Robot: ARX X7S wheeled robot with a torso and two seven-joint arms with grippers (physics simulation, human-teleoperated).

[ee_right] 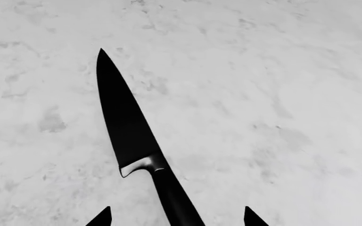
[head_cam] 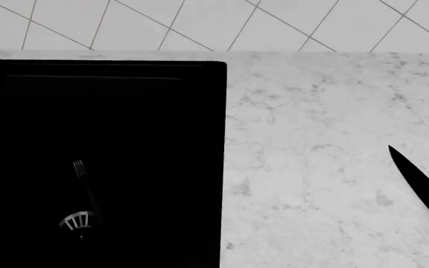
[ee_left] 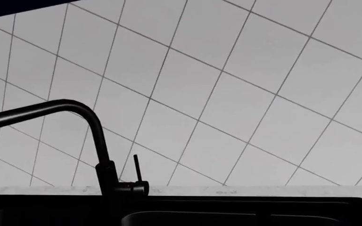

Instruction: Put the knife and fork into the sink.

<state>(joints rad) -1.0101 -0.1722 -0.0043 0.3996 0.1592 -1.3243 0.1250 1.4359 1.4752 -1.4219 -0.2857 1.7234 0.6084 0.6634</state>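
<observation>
Here, right gripper (ee_right: 176, 217) hanging low over white marble counter (head_cam: 326, 128), jaws spread wide, straddling the handle of the knife (ee_right: 127, 122) without visible contact. One knife, flat on the counter, well right of the sink (head_cam: 199, 139), tip aimed toward the back wall. One fork (head_cam: 85, 184) in the sink, beside the drain strainer (head_cam: 75, 221). Left gripper out of sight; facing the faucet (ee_left: 99, 155).
</observation>
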